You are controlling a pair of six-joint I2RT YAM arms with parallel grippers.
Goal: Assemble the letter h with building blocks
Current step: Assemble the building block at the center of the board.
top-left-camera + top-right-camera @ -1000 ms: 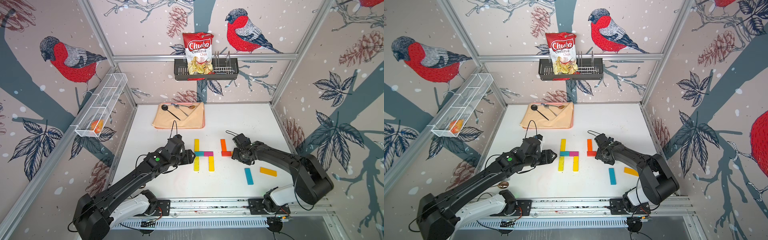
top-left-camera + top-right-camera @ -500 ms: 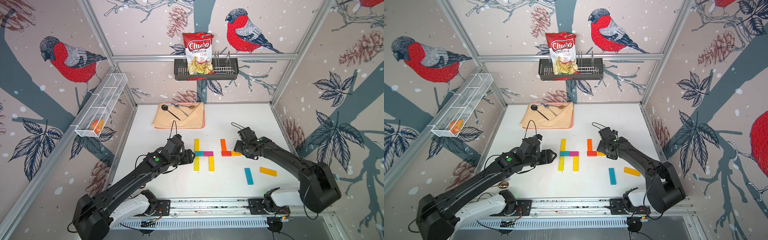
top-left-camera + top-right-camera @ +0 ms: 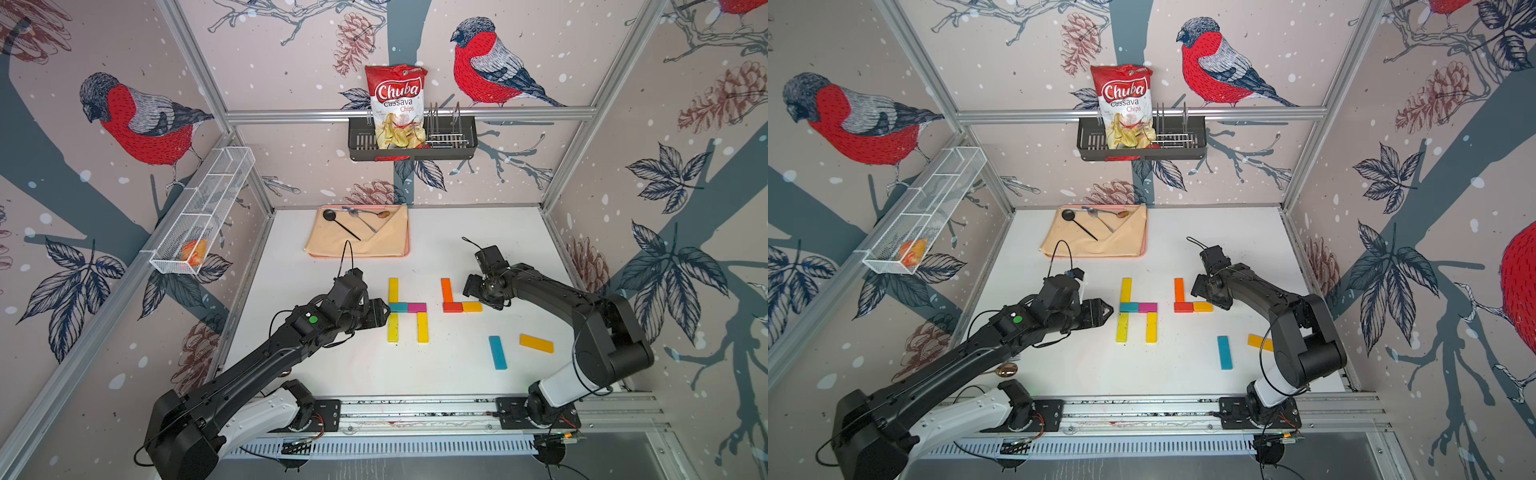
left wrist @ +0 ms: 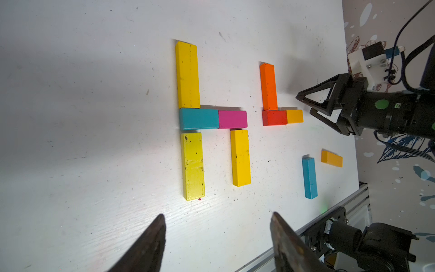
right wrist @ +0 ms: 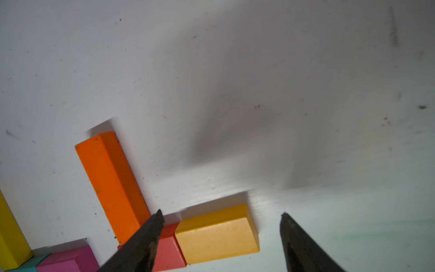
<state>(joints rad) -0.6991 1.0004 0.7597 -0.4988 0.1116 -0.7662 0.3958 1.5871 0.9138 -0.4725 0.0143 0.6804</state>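
Yellow blocks [image 3: 393,289], teal block [image 3: 398,307], magenta block [image 3: 417,307], orange block [image 3: 446,289], red block [image 3: 452,307], amber block [image 3: 472,306], white table [image 3: 457,249], bird-patterned walls [image 3: 145,124]

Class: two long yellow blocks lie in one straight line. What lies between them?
A short teal-blue block lies between the far long yellow block and the near long yellow block; both top views and the left wrist view show it.

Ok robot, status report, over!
Left gripper, right gripper open, empty. Yellow block h built. Second: long orange block, short red block, short amber block down. Nothing blocking.
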